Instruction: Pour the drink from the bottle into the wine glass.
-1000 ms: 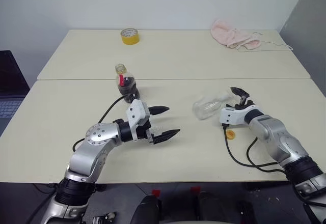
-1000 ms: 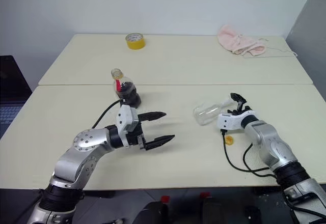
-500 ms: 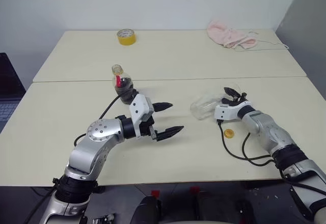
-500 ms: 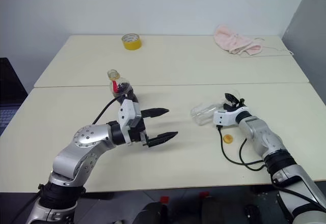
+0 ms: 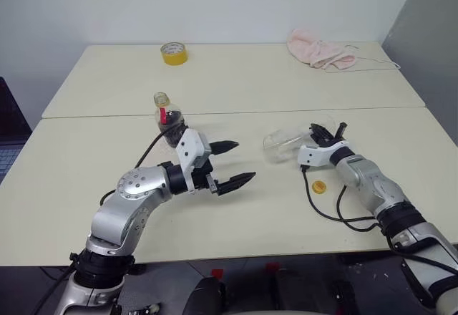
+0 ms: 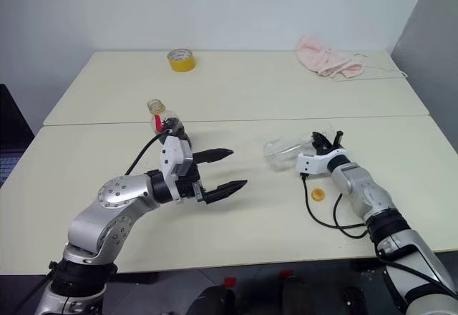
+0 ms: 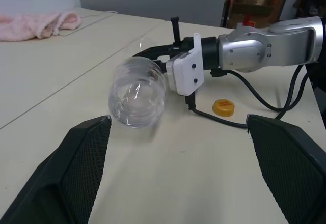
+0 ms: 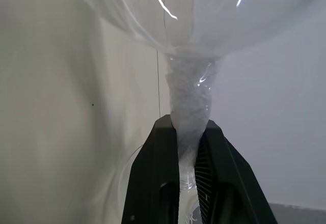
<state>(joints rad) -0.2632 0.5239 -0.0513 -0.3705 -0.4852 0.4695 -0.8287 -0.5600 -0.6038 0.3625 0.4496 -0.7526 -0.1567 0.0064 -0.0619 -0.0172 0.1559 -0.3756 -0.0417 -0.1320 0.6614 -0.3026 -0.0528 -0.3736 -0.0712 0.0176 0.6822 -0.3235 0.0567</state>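
Observation:
The wine glass [image 5: 280, 143] lies on its side on the table, bowl toward the middle. My right gripper [image 5: 320, 136] is shut on it; the right wrist view has the thin stem [image 8: 188, 107] pinched between the two black fingers [image 8: 153, 183]. The bottle [image 5: 166, 114] stands upright left of centre, with the dark drink [image 5: 173, 129] in its lower part. It is partly hidden behind my left gripper [image 5: 243, 161], which hovers open just in front of it and points at the glass [image 7: 137, 94]. Nothing lies between its fingers.
A yellow cap [image 5: 319, 186] lies on the table beside my right forearm, next to a black cable. A yellow tape roll [image 5: 174, 53] sits at the far left of the back table and a pink cloth [image 5: 318, 49] at the far right.
My right gripper's fingers have closed onto the wine glass's stem. The left gripper has stayed open in place. The camera has turned a little, shifting the whole scene.

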